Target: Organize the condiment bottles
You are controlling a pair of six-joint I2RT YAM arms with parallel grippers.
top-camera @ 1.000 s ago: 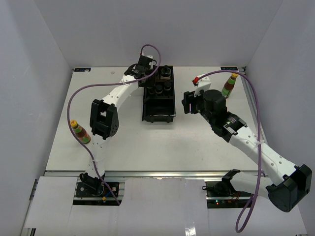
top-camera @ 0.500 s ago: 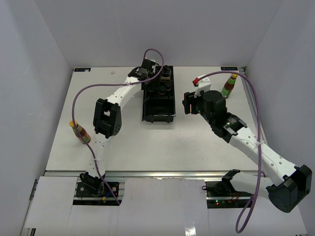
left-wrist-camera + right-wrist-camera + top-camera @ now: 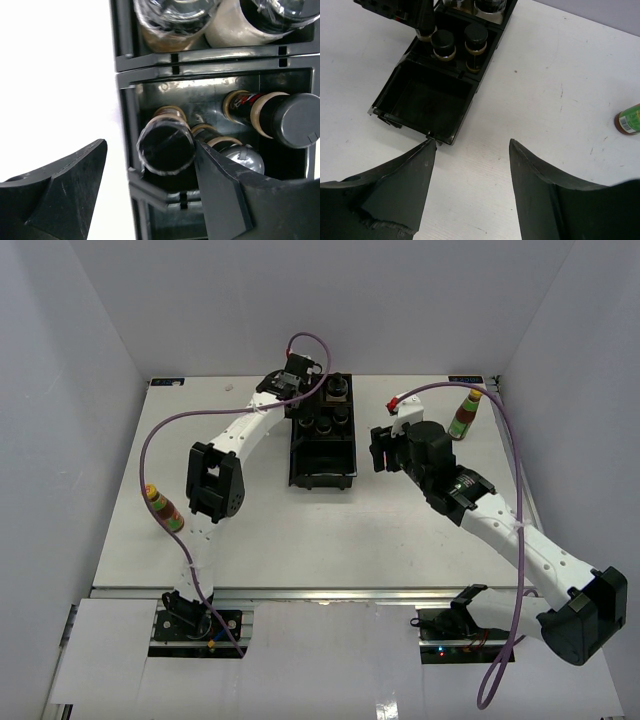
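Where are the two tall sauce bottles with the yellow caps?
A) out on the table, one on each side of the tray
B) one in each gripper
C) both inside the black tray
A: the left sauce bottle is near the table's left edge and the right sauce bottle is at the far right, both outside the black tray.

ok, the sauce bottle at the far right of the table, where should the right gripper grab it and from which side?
Probably the green-labelled body of the sauce bottle, below the yellow cap, coming level from the tray side. It looks upright and slim, stands alone on bare table, and the enclosure wall sits close on its far side. The right gripper is open and empty.
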